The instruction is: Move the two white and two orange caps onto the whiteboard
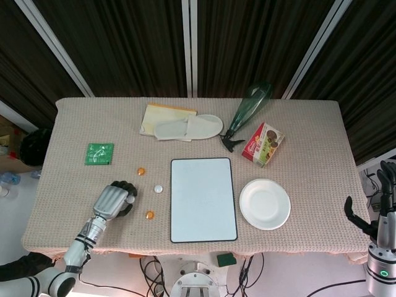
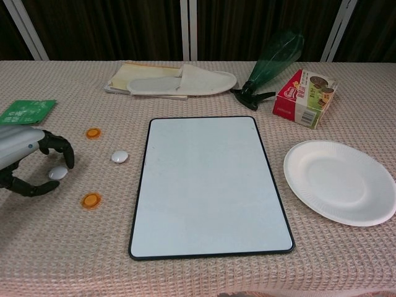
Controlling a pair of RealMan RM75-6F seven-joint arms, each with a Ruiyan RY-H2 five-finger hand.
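White and bare, the whiteboard (image 2: 210, 185) is awaiting all four caps, which are lying left of it while the left hand (image 2: 28, 162) is curling around one white cap (image 2: 58, 172) without clearly gripping it.

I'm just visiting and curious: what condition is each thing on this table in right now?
whiteboard: flat, nothing on it
white cap: between the left hand's fingers
second white cap: loose on the cloth
orange caps: loose on the cloth
paper plate: empty
spray bottle: lying on its side
right hand: off the table, holding nothing
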